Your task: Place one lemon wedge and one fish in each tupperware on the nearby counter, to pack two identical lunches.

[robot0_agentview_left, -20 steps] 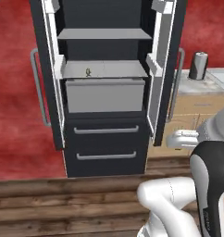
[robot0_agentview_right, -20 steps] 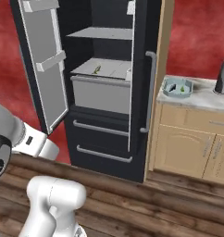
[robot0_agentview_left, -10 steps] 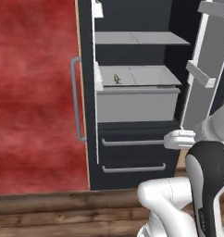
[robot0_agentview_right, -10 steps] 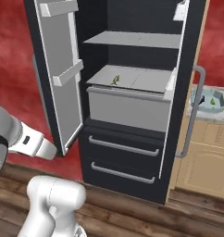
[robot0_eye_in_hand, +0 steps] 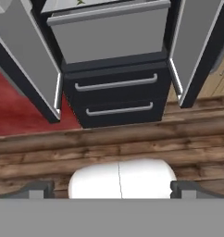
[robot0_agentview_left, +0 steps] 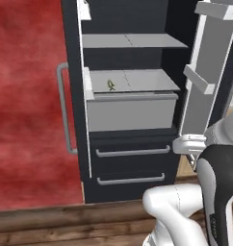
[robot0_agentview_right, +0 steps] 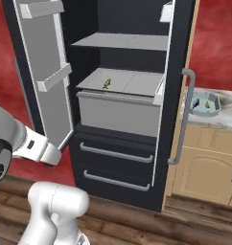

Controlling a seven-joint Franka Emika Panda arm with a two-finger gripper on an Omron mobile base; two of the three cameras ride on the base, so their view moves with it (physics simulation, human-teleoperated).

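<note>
A small greenish item lies on the grey shelf inside the open fridge; it is too small to tell whether it is a fish or a lemon wedge. The pale blue tupperware sits on the marbled counter to the right of the fridge, with a small dark piece in it. My gripper is open and empty, its fingertips wide apart. It hangs low in front of the fridge and looks down at the floor and the lower drawers.
Both fridge doors stand swung open on either side. Two dark drawers with metal handles sit below the grey bin. A wooden floor lies in front, a red wall to the left.
The whole picture has shifted and the fridge looks larger: the base has driven nearer. The things have not moved, and the gripper stays open.
</note>
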